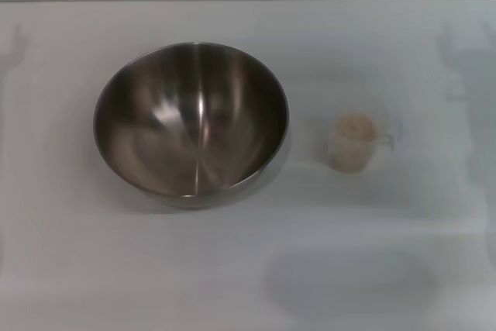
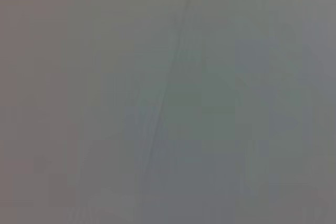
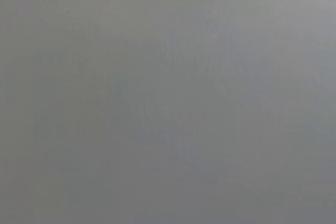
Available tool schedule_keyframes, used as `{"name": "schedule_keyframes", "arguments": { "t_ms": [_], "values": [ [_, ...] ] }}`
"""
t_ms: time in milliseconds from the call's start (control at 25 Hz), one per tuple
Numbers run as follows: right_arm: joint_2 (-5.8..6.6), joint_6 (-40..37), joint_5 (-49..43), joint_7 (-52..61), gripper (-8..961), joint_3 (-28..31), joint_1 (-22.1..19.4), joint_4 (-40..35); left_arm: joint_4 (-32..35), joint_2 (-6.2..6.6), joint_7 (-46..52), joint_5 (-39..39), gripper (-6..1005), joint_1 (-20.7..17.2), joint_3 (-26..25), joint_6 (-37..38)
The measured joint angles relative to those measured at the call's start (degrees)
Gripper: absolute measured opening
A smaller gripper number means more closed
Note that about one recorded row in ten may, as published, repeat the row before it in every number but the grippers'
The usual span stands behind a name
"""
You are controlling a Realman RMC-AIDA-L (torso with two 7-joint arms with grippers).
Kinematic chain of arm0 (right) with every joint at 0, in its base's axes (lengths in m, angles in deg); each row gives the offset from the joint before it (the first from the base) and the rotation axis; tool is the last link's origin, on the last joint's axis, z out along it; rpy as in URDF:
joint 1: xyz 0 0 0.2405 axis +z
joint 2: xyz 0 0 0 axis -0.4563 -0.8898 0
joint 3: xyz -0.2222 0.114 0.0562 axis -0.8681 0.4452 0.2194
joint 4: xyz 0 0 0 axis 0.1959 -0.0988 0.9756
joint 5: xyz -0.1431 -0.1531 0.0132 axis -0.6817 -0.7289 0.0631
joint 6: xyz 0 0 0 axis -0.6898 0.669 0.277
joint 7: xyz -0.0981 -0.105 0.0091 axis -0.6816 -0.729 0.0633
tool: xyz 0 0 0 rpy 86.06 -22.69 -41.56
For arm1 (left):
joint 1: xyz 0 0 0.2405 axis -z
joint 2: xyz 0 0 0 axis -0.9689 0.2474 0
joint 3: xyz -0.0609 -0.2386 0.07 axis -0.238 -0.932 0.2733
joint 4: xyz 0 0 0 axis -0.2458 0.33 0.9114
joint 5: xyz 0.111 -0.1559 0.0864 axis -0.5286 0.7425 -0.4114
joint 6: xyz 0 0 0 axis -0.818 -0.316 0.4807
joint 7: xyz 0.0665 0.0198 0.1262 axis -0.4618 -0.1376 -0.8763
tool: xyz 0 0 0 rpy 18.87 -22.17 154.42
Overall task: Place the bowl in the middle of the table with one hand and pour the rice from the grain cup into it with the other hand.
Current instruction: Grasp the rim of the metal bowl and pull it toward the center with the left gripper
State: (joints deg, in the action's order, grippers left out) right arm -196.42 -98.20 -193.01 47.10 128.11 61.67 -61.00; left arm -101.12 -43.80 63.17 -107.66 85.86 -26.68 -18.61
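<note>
head view: unlabelled bowl (image 1: 191, 118), grain cup (image 1: 355, 142)

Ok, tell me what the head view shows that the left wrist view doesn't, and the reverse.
Only the head view shows the bowl, empty, on the table, and the grain cup standing apart on its right with the rice in it. Only the left wrist view shows a faint dark line across a plain grey surface. Both share one thing: neither shows a gripper.
</note>
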Motion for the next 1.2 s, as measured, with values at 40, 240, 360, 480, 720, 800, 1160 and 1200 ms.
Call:
{"name": "schedule_keyframes", "arguments": {
  "t_ms": [40, 240, 360, 480, 720, 800, 1160, 1200],
  "values": [
    [0.0, 0.0, 0.0, 0.0, 664, 0.04, -0.01, -0.01, -3.69, 0.14, 0.08, -0.01, 841, -0.73, -0.19, -4.57],
    [0.0, 0.03, 0.01, 0.0, 665, 0.18, -0.04, -0.26, -22.86, 0.98, 0.11, -0.04, 841, -3.93, -0.35, -29.7],
    [0.0, 0.04, 0.01, 0.0, 665, 0.3, -0.05, -0.38, -32.64, 1.25, -0.31, 0.06, 841, -4.27, -1.32, -46.38],
    [0.04, 0.04, 0.01, 0.0, 665, 0.31, 0.07, -0.42, -41.0, 1.38, -2.09, 0.22, 841, -4.01, -2.57, -62.58],
    [0.2, -0.11, 0.09, 0.0, 664, 0.3, 0.26, -0.74, -54.35, 0.61, -16.09, 8.06, 841, -2.06, -7.55, -89.88],
    [0.24, -0.35, 0.34, 0.0, 663, 0.44, 0.26, -1.3, -56.9, 0.26, -21.14, 13.12, 841, -0.73, -11.1, -98.29],
    [-0.06, -4.24, 0.62, 0.05, 664, 7.25, -2.92, -1.29, -59.36, 0.01, -27.73, 19.93, 841, 4.03, -17.8, -120.19],
    [-0.06, -5.2, 0.63, 0.05, 664, 8.03, -3.44, -1.25, -59.39, 0.01, -27.93, 19.95, 842, 4.25, -17.77, -121.05]
  ]
}}
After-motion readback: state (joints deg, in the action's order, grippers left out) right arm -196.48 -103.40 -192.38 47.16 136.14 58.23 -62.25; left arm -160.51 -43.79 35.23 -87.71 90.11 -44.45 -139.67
